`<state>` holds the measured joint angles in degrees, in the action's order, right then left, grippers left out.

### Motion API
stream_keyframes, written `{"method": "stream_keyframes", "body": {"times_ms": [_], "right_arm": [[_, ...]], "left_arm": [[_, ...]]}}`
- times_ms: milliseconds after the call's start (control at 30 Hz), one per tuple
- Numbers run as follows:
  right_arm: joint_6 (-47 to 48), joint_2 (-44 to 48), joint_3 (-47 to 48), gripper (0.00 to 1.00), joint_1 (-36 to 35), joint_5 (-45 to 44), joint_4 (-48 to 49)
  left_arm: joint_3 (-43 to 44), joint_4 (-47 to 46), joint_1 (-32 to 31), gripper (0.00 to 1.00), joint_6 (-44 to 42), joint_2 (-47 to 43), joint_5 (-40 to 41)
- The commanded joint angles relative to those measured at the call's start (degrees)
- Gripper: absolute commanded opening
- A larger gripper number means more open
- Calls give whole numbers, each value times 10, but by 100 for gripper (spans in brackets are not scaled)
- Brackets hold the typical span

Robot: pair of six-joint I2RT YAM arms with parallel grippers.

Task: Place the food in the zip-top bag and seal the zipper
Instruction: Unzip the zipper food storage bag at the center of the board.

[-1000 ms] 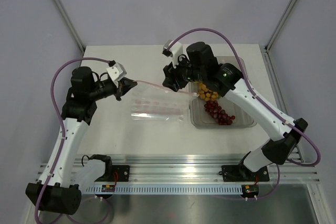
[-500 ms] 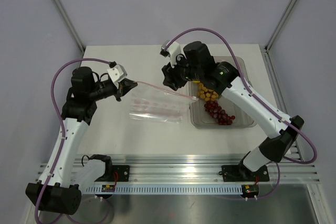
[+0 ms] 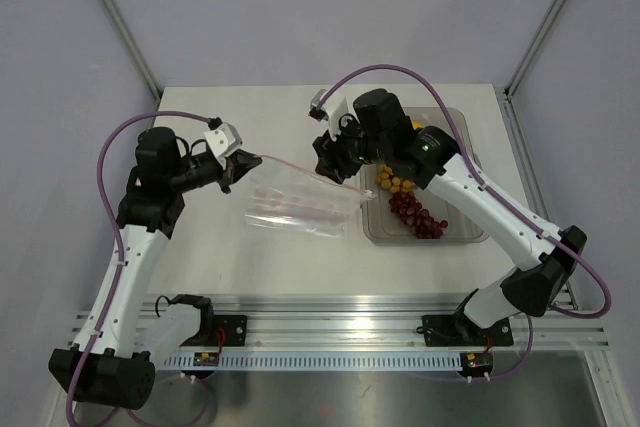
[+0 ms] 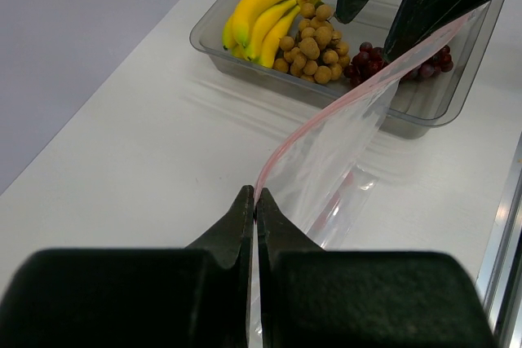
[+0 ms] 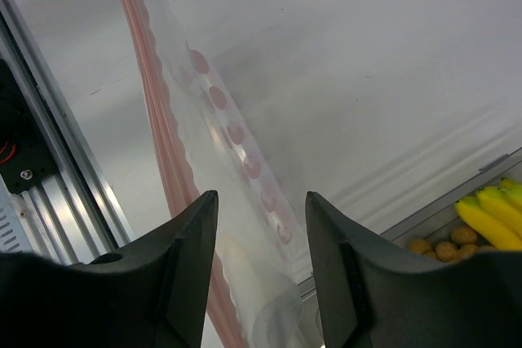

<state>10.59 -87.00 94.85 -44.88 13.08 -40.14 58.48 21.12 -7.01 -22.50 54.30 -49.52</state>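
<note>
The clear zip-top bag [image 3: 305,202] with pink dots hangs stretched above the table. Its pink zipper [image 4: 326,112] runs along the top edge. My left gripper [image 4: 256,197] is shut on the zipper's left end. At the bag's other end my right gripper [image 5: 261,201] stands open, with the dotted film [image 5: 245,152] showing between its fingers and the zipper [image 5: 155,95] just left of them. The food lies in a clear tray [image 4: 210,38]: yellow bananas [image 4: 257,22], tan round fruits [image 4: 314,42] and dark red grapes [image 3: 415,215].
The rigid tray [image 3: 470,232] sits right of the bag, partly under my right arm. An aluminium rail [image 3: 330,332] runs along the table's near edge. Grey walls and frame posts close in the back and the sides.
My right arm has moved down slightly at the bag's far end. The left gripper and the bag have hardly moved.
</note>
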Motion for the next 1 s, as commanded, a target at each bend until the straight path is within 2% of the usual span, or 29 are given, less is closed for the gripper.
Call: {"method": "stream_keyframes", "body": {"times_ms": [0,400,967], "right_arm": [[5,37,2,55,1,-2,31],[7,55,-7,55,1,25,23],[17,25,-18,54,1,25,19]], "left_arm": [[-1,-13,2,0,-8,-10,-18],[-1,-9,2,0,-11,-10,-17],[1,-7,2,0,-13,-10,-18]]}}
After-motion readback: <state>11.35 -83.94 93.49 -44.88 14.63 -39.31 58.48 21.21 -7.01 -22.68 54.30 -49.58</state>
